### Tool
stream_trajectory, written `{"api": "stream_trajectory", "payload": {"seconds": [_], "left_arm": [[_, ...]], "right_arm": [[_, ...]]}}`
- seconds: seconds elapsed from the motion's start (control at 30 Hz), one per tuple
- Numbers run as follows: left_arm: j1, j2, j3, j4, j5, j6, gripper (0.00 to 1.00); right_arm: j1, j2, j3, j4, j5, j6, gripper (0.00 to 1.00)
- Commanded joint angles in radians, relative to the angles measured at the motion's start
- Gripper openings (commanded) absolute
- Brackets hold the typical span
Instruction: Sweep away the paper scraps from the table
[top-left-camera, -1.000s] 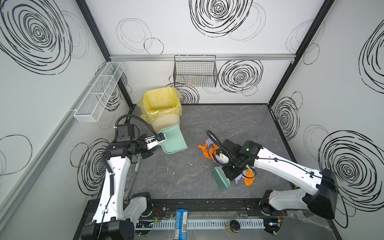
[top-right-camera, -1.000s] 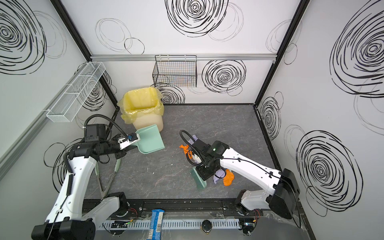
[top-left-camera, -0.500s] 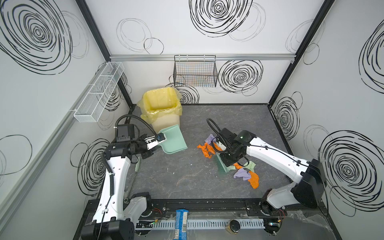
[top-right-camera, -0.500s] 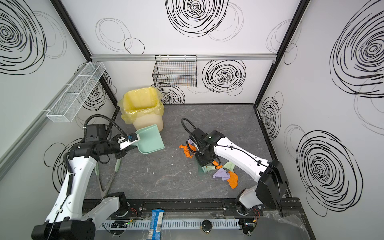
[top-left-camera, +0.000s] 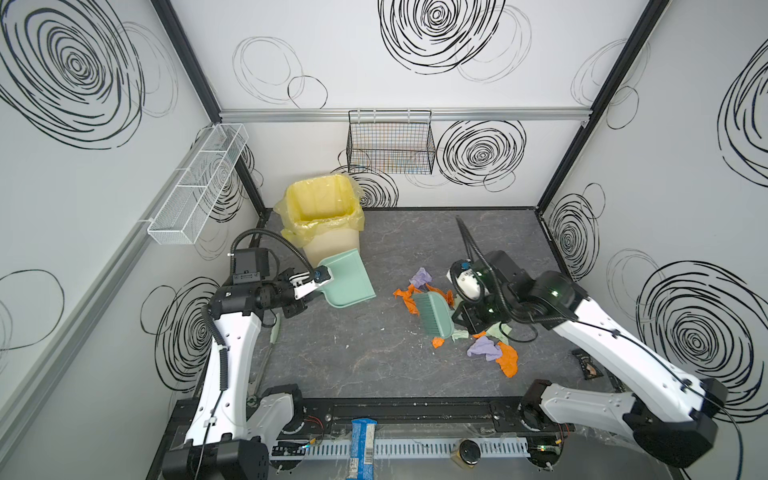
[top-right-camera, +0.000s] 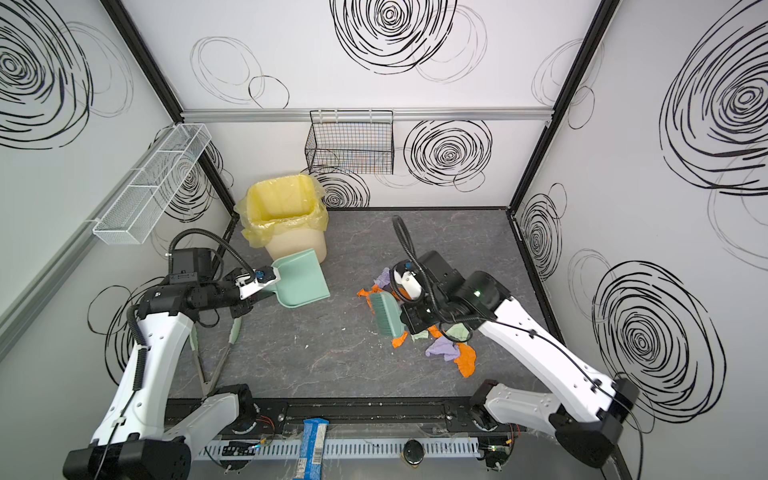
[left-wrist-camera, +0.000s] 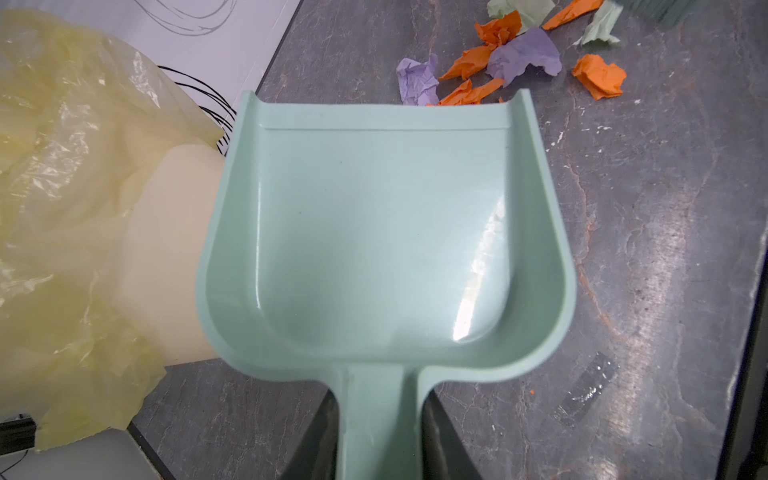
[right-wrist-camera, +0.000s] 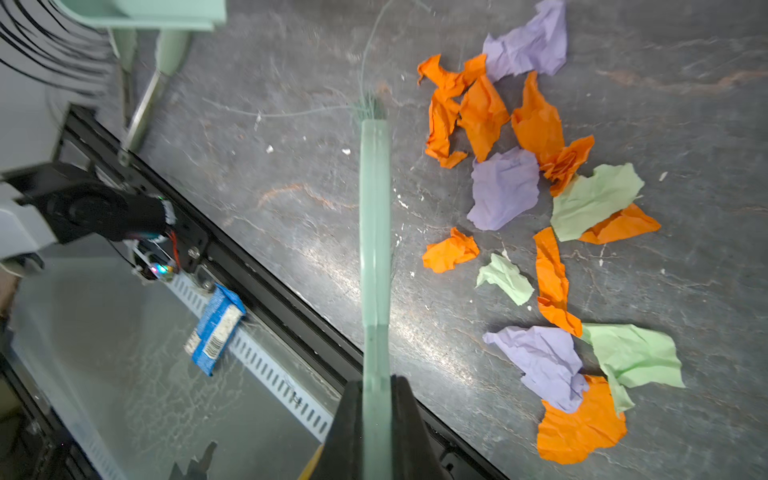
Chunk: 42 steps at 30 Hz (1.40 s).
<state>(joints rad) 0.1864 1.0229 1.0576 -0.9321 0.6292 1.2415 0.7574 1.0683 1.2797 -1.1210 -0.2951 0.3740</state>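
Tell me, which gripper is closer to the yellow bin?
Left. The left gripper holds the dustpan right beside the bin. The right gripper holds the brush among the paper scraps, farther across the table.

the right hand (top-right-camera: 410, 318) holds the brush (top-right-camera: 384, 313) amid paper scraps (top-right-camera: 446, 350).

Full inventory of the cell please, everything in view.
paper scraps: a dozen or more, orange, lilac and pale green, table right of centre
dustpan: 1, mint, by the bin, empty
brush: 1, mint, among the scraps
bin: 1, cream with yellow liner, back left
basket: 1, black wire, back wall
shelf: 1, white mesh, left wall
tongs: 1, mint and metal, left table edge
packet: 1, blue, front rail
table: 1, dark grey
left gripper: shut on dustpan handle
right gripper: shut on brush handle
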Motion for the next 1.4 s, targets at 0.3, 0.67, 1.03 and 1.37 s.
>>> {"api": "stream_trajectory", "payload": {"seconds": [0.3, 0.67, 1.03, 1.37], "left_arm": [[0.013, 0.003, -0.027, 0.027, 0.062, 0.019, 0.00], [0.022, 0.002, -0.051, 0.023, 0.059, 0.044, 0.00], [0.019, 0.016, -0.026, 0.013, 0.076, 0.032, 0.00], [0.014, 0.029, -0.022, 0.021, 0.093, 0.030, 0.00]], "right_arm": [[-0.058, -0.345, -0.150, -0.141, 0.500, 0.580, 0.00], [-0.168, -0.578, -0.362, -0.146, 0.338, 0.607, 0.00], [-0.135, -0.740, -0.477, -0.146, 0.238, 0.787, 0.00], [-0.138, -0.472, -0.167, -0.140, 0.465, 0.735, 0.00]]}}
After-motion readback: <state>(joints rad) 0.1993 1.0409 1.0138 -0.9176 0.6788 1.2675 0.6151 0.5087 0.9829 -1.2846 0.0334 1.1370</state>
